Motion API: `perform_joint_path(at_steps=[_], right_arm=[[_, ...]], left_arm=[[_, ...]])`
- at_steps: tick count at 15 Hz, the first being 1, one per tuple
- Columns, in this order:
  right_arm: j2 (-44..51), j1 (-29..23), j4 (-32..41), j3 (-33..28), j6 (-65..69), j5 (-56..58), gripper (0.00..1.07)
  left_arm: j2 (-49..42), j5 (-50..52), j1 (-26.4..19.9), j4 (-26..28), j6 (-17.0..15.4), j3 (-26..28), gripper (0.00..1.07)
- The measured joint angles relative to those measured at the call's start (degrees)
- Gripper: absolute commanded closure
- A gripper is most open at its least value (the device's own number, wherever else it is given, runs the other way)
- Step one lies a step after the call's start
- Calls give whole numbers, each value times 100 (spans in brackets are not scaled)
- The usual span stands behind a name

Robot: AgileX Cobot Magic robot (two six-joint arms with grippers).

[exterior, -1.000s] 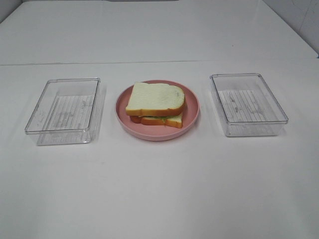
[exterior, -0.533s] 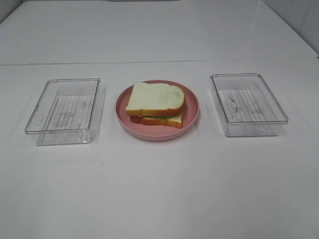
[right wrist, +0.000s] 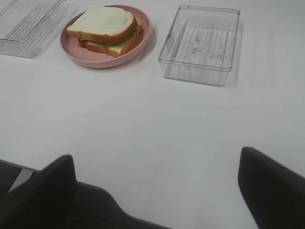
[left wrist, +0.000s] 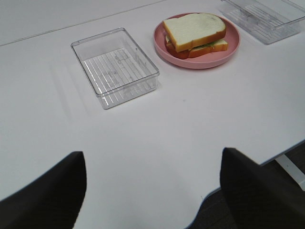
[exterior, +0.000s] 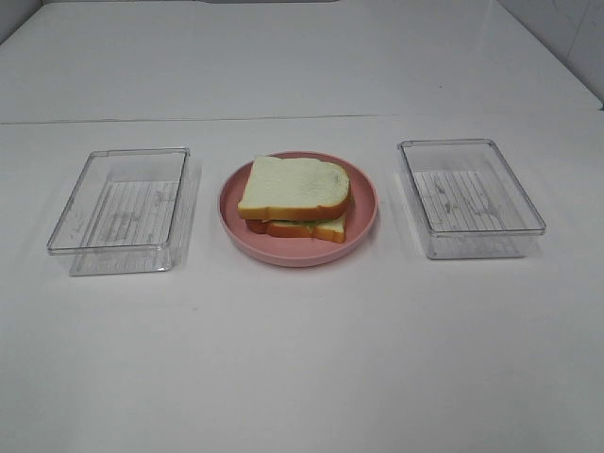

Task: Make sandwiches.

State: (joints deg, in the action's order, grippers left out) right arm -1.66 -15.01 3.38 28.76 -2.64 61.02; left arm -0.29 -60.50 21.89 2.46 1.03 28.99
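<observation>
One sandwich [exterior: 294, 197] sits on the round pink plate [exterior: 363, 219] at the table's middle. It has white bread slices with orange-brown crust on top and bottom, and green lettuce and a reddish layer show between them. It also shows in the left wrist view [left wrist: 195, 32] and the right wrist view [right wrist: 106, 27]. My left gripper [left wrist: 152, 152] is open and empty, back near the table's front edge, far from the plate. My right gripper [right wrist: 156, 153] is open and empty, also at the front edge. Neither gripper shows in the exterior view.
A clear plastic tray [exterior: 121, 209] with nothing in it stands left of the plate, and another [exterior: 469, 197] right of it. The white table [exterior: 302, 359] stretches bare in front of them. The table's front edge [left wrist: 248, 167] lies just below both grippers.
</observation>
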Motion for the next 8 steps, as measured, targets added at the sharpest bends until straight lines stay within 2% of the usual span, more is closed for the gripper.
perform_joint_path(at_steps=[8], right_arm=[[0, 11, 0, 0, 0, 0, 22]], left_arm=[[0, 0, 0, 0, 0, 0, 32]])
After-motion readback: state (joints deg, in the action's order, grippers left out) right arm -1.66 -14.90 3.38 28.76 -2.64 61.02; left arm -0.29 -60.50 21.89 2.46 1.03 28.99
